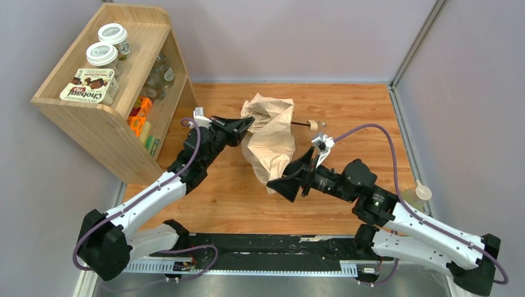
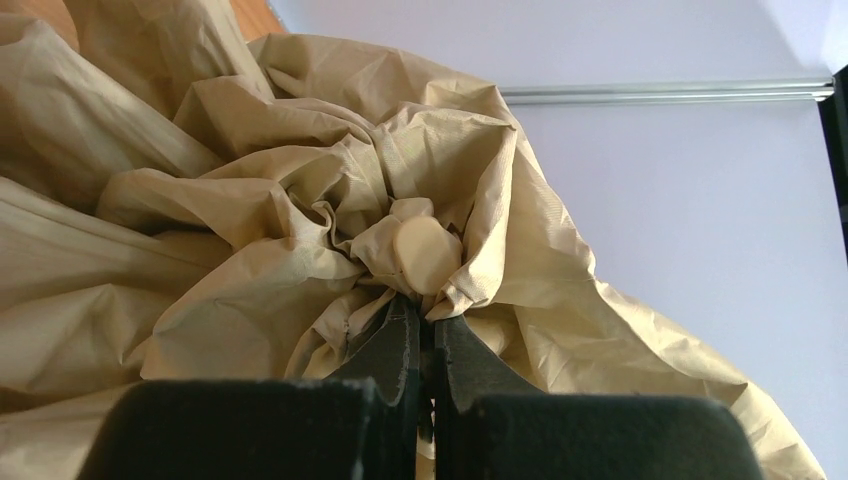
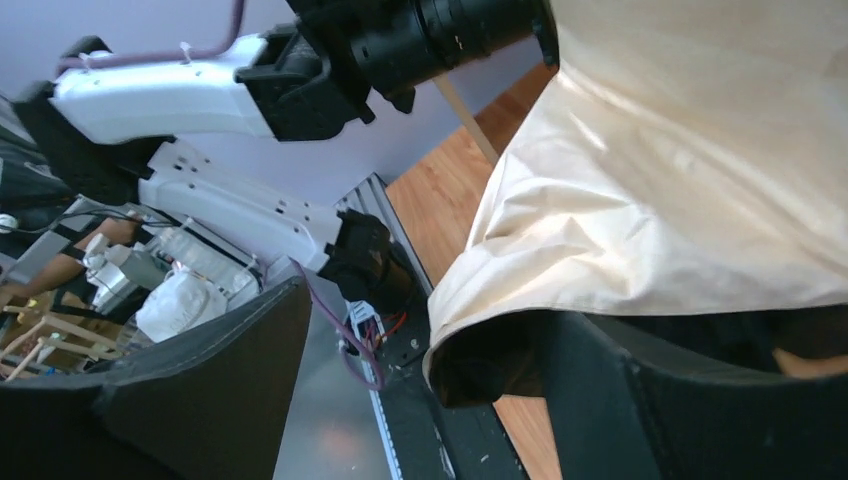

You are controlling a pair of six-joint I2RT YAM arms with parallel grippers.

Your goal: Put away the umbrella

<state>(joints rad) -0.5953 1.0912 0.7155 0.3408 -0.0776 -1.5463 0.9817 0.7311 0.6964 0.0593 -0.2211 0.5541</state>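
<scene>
Room: pale lilac walls on three sides, with metal strips down the corners.
Counter [image 1: 353, 105]: orange-brown wood grain, with both arm bases along the near edge.
Shelf [image 1: 86, 124]: light wooden unit at the far left, set at an angle; carries two white-lidded jars [image 1: 102, 54] and a Chobani carton [image 1: 90, 85] on top, with glass jars and orange packets on the levels inside.
Umbrella [image 1: 275, 133]: is held up above mid-counter, between the two arms.
Canopy [image 1: 266, 154]: peach-beige fabric, loose and crumpled into a heap.
Shaft [image 1: 301, 124]: thin and black, juts out of the heap towards the right.
Handle [image 1: 314, 125]: small cream block at the shaft's end, just past the fabric's right edge, apart from both hands.
Cap [image 2: 425, 255]: round cream disc at the crown, ringed by tightly gathered folds.
Left hand [image 1: 246, 127]: reaches in from the left against the far side of the heap; fingers [image 2: 395, 345] pressed together, pinching the gathered fabric just under the cap.
Right hand [image 1: 288, 170]: sits at the near edge of the fabric, spread wide and holding nothing; in the wrist view the hem drapes over one finger [image 3: 650, 410], with the other well apart.
Cables [image 1: 377, 133]: purple, looped along each arm.
Bottle [image 1: 423, 192]: greenish, with a pale round cap, at the right edge of the wood.
</scene>
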